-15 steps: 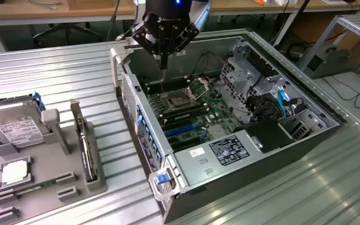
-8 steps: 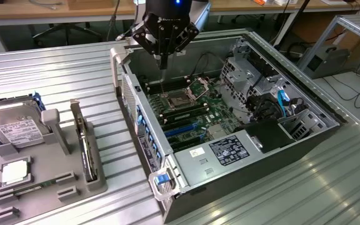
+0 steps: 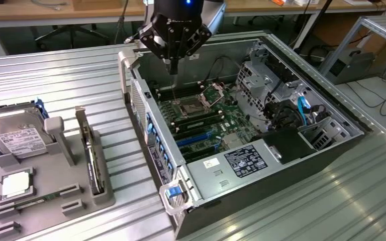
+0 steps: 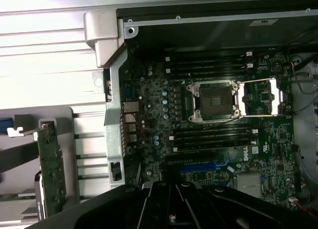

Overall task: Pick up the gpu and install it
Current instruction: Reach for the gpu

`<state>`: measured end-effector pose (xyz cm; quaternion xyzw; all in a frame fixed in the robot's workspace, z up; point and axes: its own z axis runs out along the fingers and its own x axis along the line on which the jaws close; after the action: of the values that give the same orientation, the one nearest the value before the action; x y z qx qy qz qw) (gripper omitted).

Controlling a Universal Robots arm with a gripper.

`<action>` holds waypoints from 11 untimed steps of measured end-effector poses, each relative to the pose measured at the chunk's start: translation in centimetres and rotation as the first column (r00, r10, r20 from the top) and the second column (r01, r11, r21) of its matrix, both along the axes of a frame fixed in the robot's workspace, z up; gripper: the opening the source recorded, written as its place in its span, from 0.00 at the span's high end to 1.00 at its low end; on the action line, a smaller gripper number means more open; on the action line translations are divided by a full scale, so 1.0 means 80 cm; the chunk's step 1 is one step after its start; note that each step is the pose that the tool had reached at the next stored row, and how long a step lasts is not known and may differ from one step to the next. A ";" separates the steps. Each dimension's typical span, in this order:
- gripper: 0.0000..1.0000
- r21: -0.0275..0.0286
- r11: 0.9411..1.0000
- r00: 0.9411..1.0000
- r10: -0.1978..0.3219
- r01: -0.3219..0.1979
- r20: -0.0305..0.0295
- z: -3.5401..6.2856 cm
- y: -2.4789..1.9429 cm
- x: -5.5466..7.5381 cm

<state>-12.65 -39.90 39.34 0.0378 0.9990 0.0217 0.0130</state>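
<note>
The black jaws are seen clenched, with nothing grasped, above the open dark metal computer case (image 3: 293,175). The thin flat dark gpu card (image 3: 94,160) is held on edge in the grey plastic holder (image 3: 54,140) on the ribbed metal table (image 3: 66,75), well apart from the jaws.

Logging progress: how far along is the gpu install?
Nothing done yet: the gpu stands in its holder outside the case. The gripper hangs shut and empty above the motherboard. Picking up and installing are both left.
</note>
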 end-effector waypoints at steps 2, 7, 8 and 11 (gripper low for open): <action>0.89 0.000 1.000 1.000 0.000 0.000 0.000 0.000 0.0000 -0.004; 0.89 0.000 1.000 1.000 0.000 0.000 0.000 0.000 0.0000 -0.024; 0.89 0.000 1.000 1.000 0.000 0.000 0.000 0.000 0.0000 -0.028; 0.89 0.000 1.000 1.000 0.000 0.000 0.000 0.000 0.0001 -0.044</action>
<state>-16.18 -39.89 39.33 0.0378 0.9990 0.0217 0.0132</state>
